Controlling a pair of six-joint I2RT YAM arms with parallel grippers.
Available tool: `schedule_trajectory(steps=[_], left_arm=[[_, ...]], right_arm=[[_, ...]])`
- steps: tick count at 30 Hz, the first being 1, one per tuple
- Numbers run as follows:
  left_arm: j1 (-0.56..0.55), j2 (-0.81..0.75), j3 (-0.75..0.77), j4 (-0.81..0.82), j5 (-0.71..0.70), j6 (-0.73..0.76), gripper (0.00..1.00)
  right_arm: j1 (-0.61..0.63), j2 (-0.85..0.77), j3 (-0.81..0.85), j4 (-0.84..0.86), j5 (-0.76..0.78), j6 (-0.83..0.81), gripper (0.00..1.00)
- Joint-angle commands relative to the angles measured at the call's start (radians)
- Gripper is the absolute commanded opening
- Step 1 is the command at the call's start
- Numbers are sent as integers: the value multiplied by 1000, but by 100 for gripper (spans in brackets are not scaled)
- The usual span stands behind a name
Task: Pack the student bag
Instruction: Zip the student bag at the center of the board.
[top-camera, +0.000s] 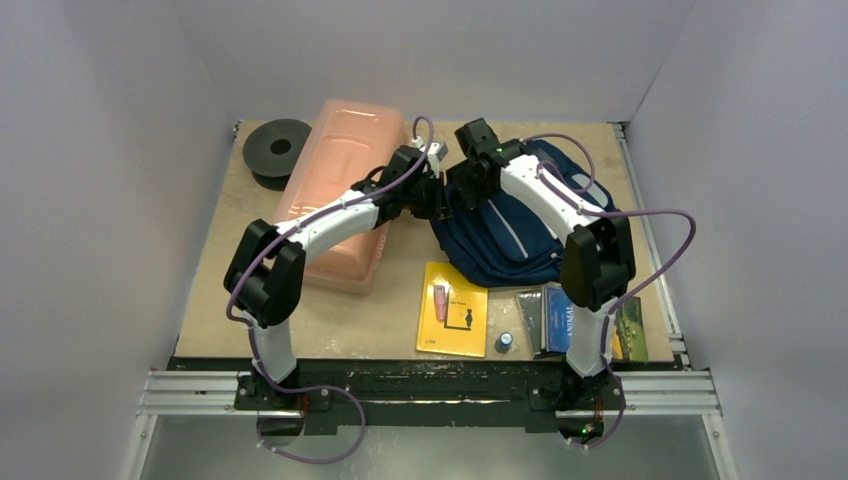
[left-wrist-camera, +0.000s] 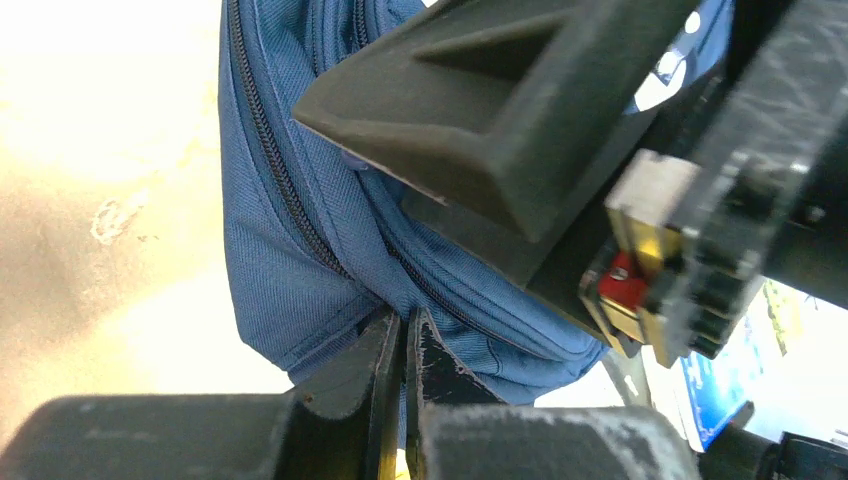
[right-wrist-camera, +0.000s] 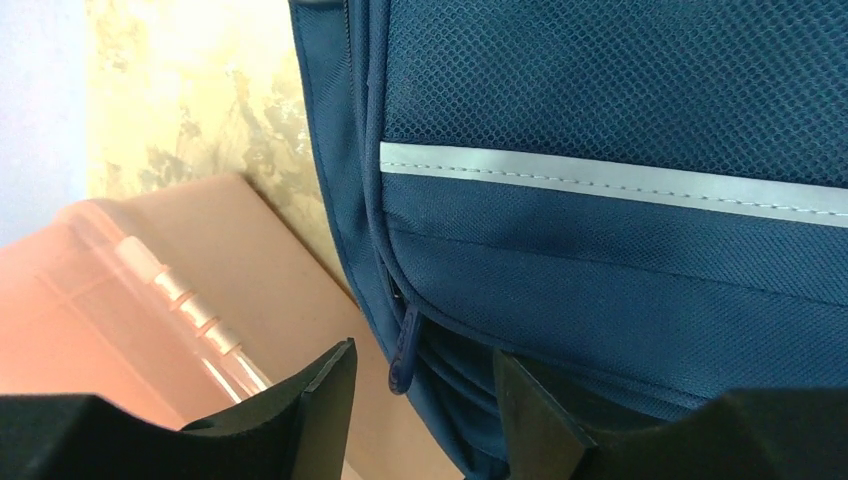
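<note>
Pinching fabric of the student bag (top-camera: 500, 250), lying right of centre on the table (top-camera: 330, 320), in our nearly closed left gripper (left-wrist-camera: 403, 345), we poise the open right gripper (right-wrist-camera: 425, 390) astride its zipper pull (right-wrist-camera: 403, 355).

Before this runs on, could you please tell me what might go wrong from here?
The right gripper stands open around the dark zipper pull of the navy blue fabric backpack; closing could miss so small a tab. The left gripper seems to pinch only a thin fold of that backpack, so it may slip once the pull is tugged.
</note>
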Motion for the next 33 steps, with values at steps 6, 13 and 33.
schedule_trajectory(steps=[6,13,33], left_arm=[[-32,-25,42,12,-49,114,0],[-26,-19,44,8,-44,96,0],[82,28,122,49,-8,-100,0]], right_arm=[[-15,99,137,-102,69,-57,31],[-16,31,64,-51,52,-148,0],[-28,-291,-518,313,-277,-1015,0]])
